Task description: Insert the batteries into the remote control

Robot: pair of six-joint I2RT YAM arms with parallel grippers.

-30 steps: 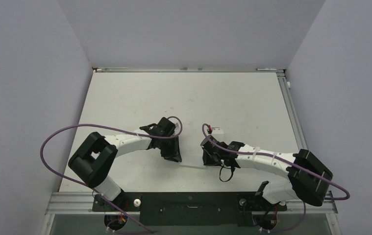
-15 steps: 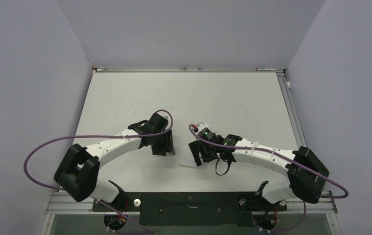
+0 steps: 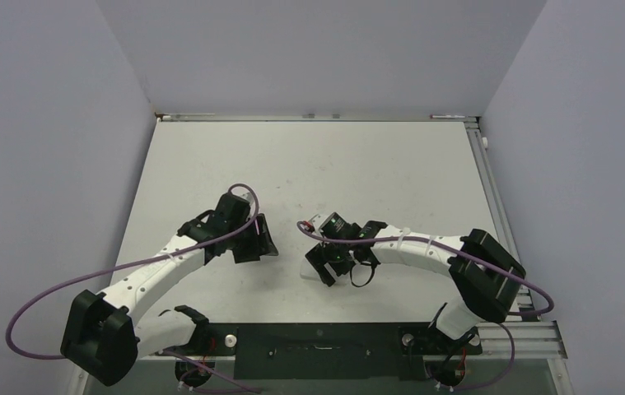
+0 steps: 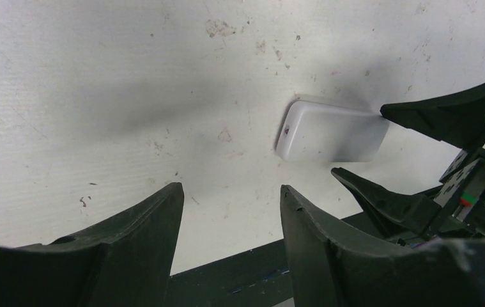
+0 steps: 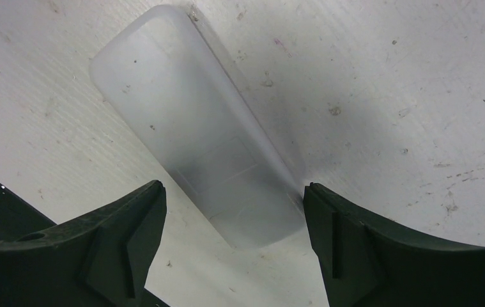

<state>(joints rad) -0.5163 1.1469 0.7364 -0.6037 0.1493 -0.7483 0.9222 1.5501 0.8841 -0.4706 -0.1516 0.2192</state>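
The small white rectangular plastic remote control (image 5: 207, 147) is lying plain back up on the scuffed white bench (image 5: 386, 77). Its cover outline is looking flush, and no batteries are showing. The right tool (image 5: 233, 192) is standing wide and empty, straddling the remote's near end. For a good grip, I judge, it should be closing squarely on the long sides, clear of that cover. Left of the remote, the left tool (image 4: 230, 190) is hovering part-open and empty, apart from it.
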